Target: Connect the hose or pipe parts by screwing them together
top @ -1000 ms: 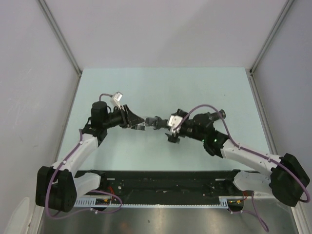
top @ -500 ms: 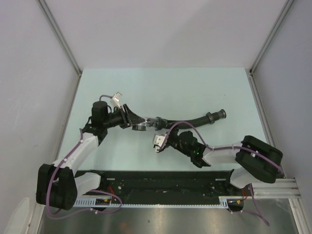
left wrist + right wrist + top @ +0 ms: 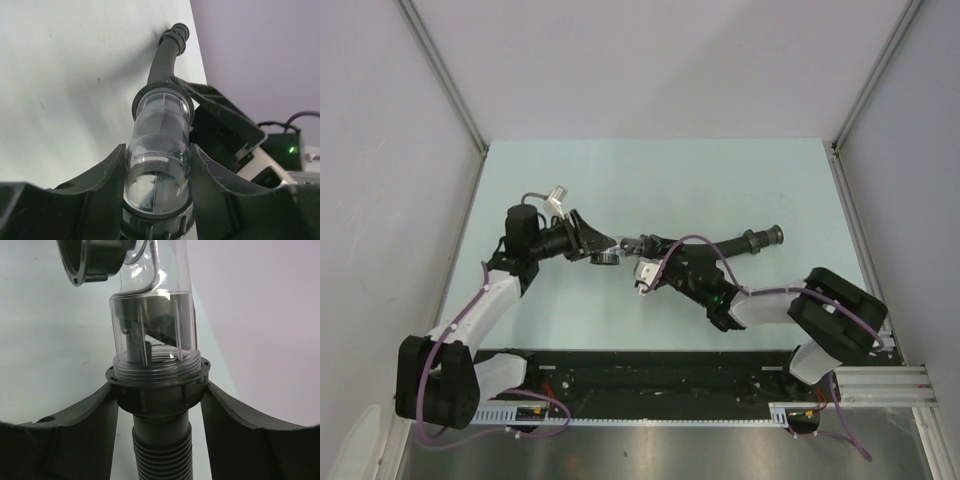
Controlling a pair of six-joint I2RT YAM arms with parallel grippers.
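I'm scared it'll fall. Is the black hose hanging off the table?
No, the black hose lies with its far end on the table, well inside the edges.

No legible text, label, brand, number or sign in any view
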